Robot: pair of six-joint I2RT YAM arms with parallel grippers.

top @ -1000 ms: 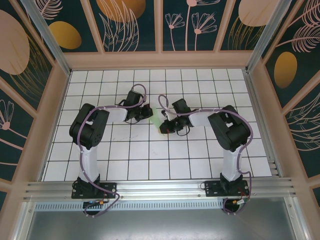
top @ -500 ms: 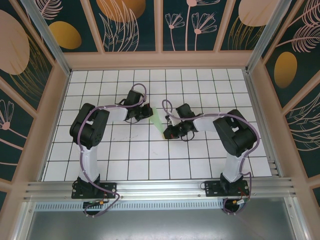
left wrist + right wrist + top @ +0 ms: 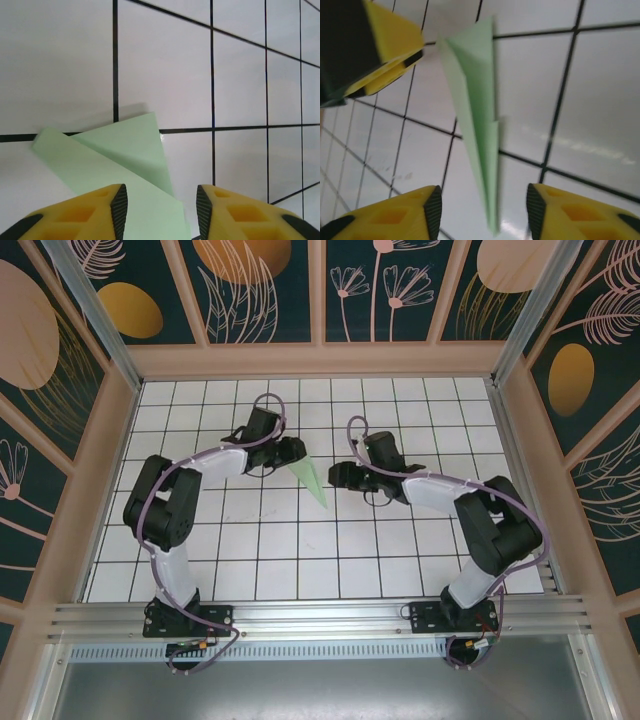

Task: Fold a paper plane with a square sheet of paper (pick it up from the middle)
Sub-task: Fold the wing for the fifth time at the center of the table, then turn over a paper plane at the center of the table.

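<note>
While you watch from above, the paper plane (image 3: 312, 480) lies flat on the white grid table (image 3: 400, 560), nose toward 5 o'clock. Your left gripper (image 3: 296, 453) sits at its 11 o'clock by the tail, fingers parted, gripping nothing. Your right gripper (image 3: 337, 476) sits at its 3 o'clock, just beside it, likewise spread.

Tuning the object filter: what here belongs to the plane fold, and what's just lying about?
Job:
plane, folded, lying on the tiles
left gripper, open
right gripper, open

Not the job:
table
patterned walls
</note>
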